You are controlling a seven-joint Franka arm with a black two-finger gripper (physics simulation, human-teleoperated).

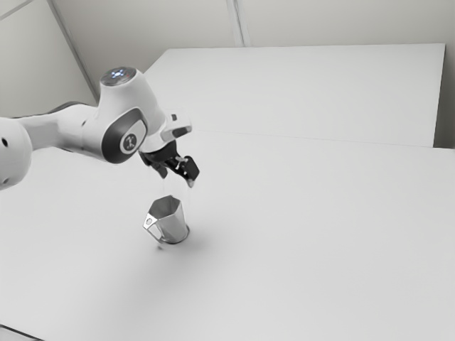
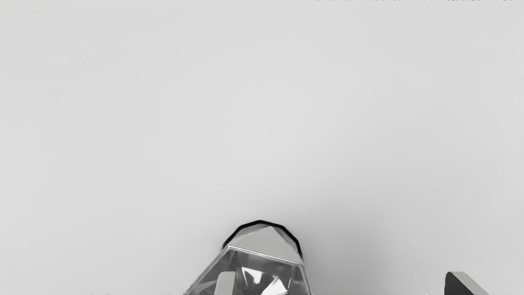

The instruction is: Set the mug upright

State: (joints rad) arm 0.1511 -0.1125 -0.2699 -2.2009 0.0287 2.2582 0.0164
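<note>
The gripper (image 1: 176,179) is above the mug, its two fingers spread apart with nothing held between them. Below it, the shiny silver faceted mug (image 1: 173,226) has its base down on the white table (image 1: 298,234) and its mouth facing up; its handle points to the exterior view's left. In the wrist view the gripper (image 2: 344,282) has its fingertips wide apart. One fingertip overlaps the mouth of the mug (image 2: 262,241) in that picture, while the other appears over bare table. The mug's dark base rim shows beyond its mouth.
A second white surface (image 1: 306,92) lies behind the table, at the top of the exterior view. Pale walls (image 1: 341,21) stand beyond it. A dark-edged object (image 1: 18,334) shows at the exterior view's lower left corner.
</note>
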